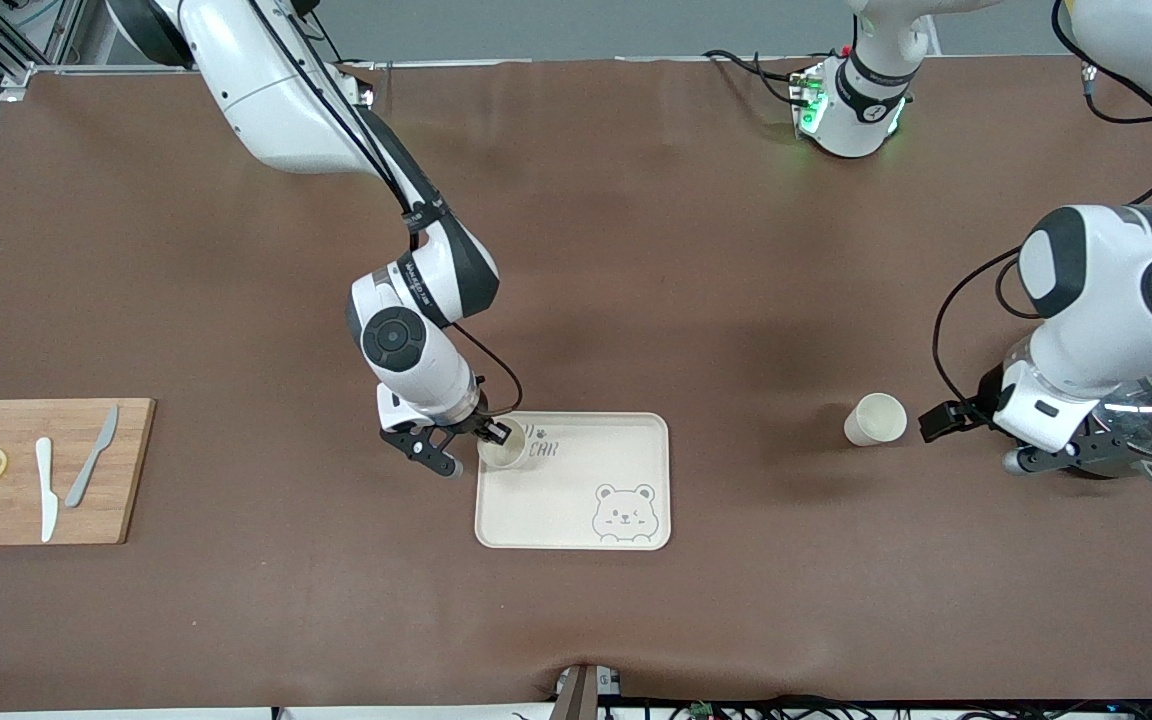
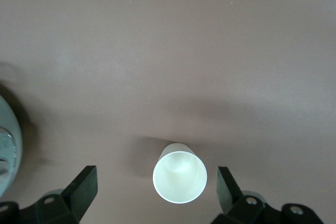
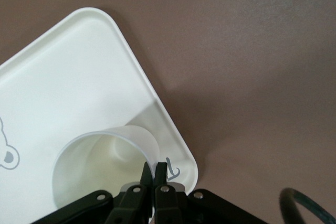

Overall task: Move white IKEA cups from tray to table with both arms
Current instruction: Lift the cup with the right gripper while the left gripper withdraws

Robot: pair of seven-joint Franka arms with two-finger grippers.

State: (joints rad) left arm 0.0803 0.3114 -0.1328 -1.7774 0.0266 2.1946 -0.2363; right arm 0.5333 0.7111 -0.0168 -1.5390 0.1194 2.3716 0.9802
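one small cream-white handleless cup is sitting on the cream bear-printed tray, its rim pinched by the right gripper. the other cup is standing on the brown table, the left gripper spread wide in the air near it.

Cream-white cups, bear-printed cream tray, brown table, black claws.

You see two glossy white arms with black joint rings and round black caps; black cables trail along them. Each ends in a black pincer. Above the tray, one base glows green.
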